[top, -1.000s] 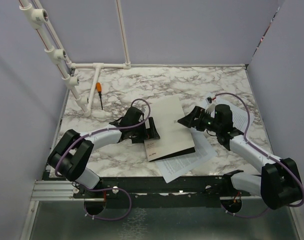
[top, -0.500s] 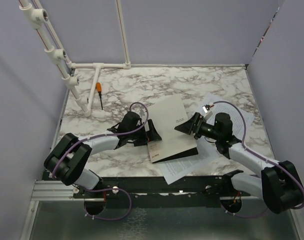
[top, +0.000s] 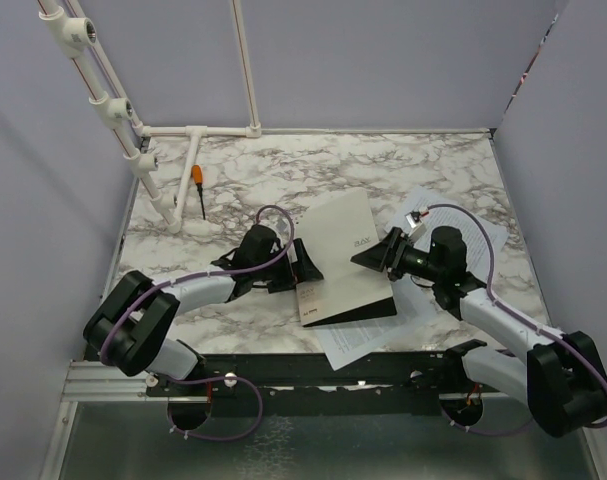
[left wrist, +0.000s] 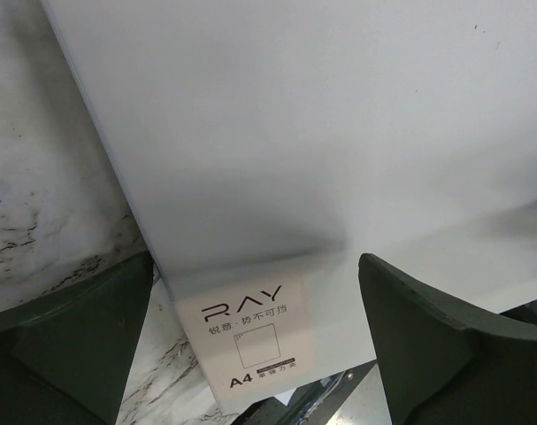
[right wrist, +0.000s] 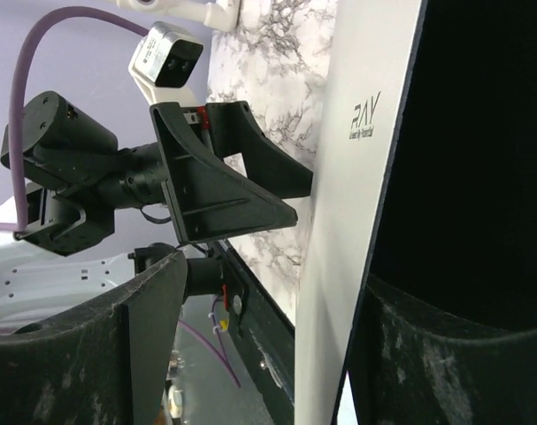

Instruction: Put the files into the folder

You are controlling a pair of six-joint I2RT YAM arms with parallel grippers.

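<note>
The folder lies mid-table with its grey cover tilted up off the black inside. My right gripper is open at the cover's right edge. That edge stands between its fingers, one outside the cover and one against the black inside. My left gripper is open at the folder's left edge, its fingers either side of the tan label. The files, white printed sheets, stick out from under the folder at the front and right.
An orange-handled screwdriver lies at the back left of the marble table. A white pipe frame runs along the left and back edges. Purple walls close in three sides.
My right gripper has shifted slightly at the cover's edge and its jaws have narrowed. The cover has tilted up, showing more black inside. My left gripper has shifted slightly towards the folder.
</note>
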